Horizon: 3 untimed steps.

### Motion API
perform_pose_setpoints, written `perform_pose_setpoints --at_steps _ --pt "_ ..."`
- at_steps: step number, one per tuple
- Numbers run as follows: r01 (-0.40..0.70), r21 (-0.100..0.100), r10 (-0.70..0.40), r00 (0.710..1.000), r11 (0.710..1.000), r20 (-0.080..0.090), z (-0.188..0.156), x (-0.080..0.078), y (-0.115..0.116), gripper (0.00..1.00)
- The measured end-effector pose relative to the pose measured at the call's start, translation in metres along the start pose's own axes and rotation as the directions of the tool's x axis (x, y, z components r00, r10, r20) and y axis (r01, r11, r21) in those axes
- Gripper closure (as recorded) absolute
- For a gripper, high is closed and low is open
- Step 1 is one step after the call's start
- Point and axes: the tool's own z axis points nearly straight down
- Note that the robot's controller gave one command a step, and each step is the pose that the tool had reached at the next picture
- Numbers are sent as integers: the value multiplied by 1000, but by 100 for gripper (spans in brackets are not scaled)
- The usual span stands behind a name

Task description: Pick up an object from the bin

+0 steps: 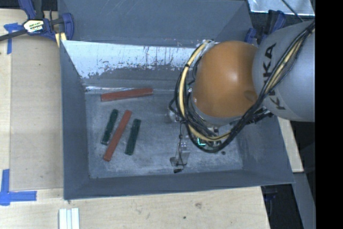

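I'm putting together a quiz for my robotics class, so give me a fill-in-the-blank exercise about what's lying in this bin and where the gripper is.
1. The bin holds ___ thin sticks in all.
2. The slanted red stick lies between a left stick and a right stick, both dark ___.
3. In the camera view, the gripper is over bare floor to the ___ of every stick.
Missing words: four; green; right.
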Motion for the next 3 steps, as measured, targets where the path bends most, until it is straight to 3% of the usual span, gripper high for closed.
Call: perform_pose_setpoints --at_steps 1,2,3 --pt "372 1 -372 928 928 12 117 -39 124 0" --pt "757 6 -757 654 654 11 84 -71 143 0" --pt "920 8 -920 391 391 8 85 -71 145 0"
